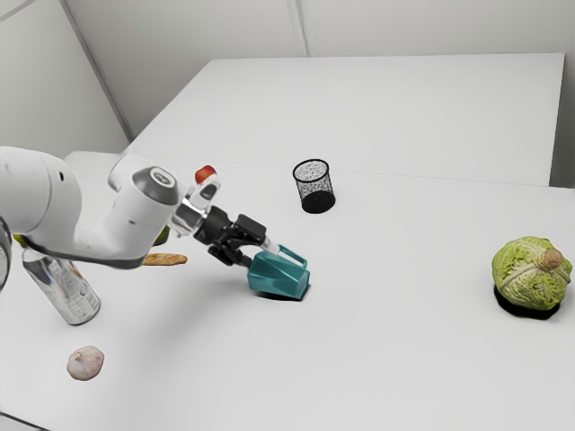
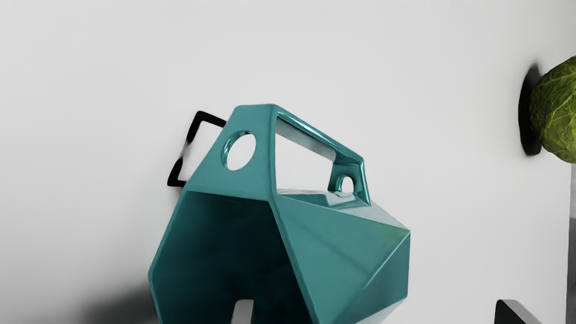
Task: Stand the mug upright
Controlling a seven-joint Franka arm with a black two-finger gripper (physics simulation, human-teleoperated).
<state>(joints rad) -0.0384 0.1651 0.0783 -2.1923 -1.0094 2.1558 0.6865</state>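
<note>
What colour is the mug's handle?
The handle is teal, like the rest of the mug; the wrist view shows it best.

Place: plain, lab-like room
Walls: pale, smooth
Table: broad, white
Equipment: white robot arm reaching over the table
Goods: cabbage, garlic, metal can, mesh bin

Pale grey walls, a dark slanting seam; smooth white table, soft shadows
</note>
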